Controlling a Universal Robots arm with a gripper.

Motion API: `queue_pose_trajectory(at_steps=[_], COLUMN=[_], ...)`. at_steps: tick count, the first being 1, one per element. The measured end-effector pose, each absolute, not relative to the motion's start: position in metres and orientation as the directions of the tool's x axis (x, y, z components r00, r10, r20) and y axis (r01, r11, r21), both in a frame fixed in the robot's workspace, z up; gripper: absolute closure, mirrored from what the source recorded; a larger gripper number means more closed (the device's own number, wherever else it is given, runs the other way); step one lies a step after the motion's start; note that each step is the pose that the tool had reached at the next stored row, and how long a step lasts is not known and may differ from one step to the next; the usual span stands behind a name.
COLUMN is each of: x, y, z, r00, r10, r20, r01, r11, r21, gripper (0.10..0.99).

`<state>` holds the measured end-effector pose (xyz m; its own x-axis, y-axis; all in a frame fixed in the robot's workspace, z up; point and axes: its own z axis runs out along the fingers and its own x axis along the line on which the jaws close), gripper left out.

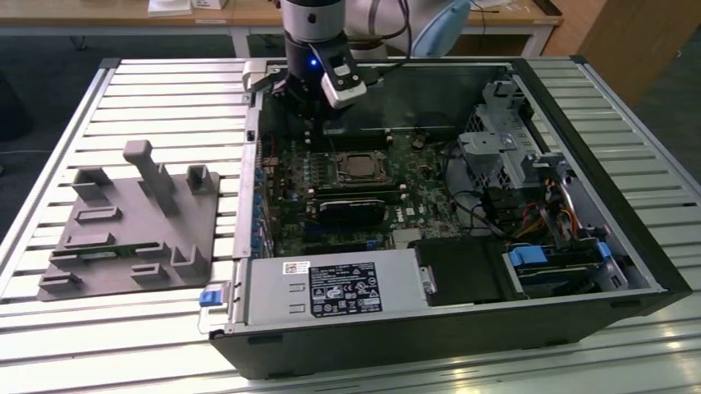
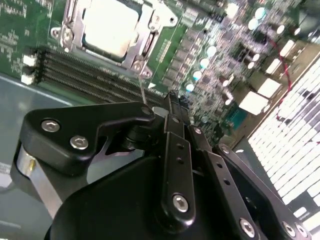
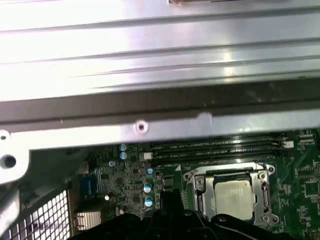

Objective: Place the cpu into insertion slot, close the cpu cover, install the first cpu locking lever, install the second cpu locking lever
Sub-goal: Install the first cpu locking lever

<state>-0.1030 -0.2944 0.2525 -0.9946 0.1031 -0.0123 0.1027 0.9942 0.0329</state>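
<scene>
Slatted metal surface point(image 1: 164, 90) carries an open computer case point(image 1: 613, 271) lying on its side, board facing up, with a grey moulded fixture point(image 1: 131, 222) at the exterior view's left. The arm reaches in at upper centre of that frame. The gripper point(image 2: 172, 102) hangs over the board's far edge, near the socket but not over it. The cpu point(image 1: 356, 167) sits in the insertion slot point(image 1: 337, 168), silver top up. In both wrist views the cpu cover point(image 3: 197, 192) frames the chip and looks to lie flat on it, so placing and closing appear done. Judgement: the work stands at the locking levers. In the second wrist view the gripper's links converge to one narrow tip, so it reads as pressed together, with nothing seen between. That view also shows a thin wire lever point(image 2: 142, 87) standing up from the socket's near corner and ending just beside the gripper's tip. I cannot tell whether they touch. Seating such a lever would call for a steady press down and sideways under its catch, since thin wire slips easily off a narrow tip. The exterior view gives the whole layout but not the lever. The first wrist view shows the socket square-on beside the long memory slots point(image 3: 220, 147), the lever not made out.
</scene>
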Motion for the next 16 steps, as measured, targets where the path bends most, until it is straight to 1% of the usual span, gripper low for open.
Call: queue_pose_trajectory(at_steps=[5, 16], x=[-0.100, -0.057], y=[-0.289, -0.289], z=[0.252, 0.252], r00=[-0.995, -0.995], r10=[0.102, 0.102], r20=[-0.012, -0.007], r01=[0.102, 0.102], r11=[0.994, 0.994], r21=[0.033, 0.032], gripper=[0.980, 0.980])
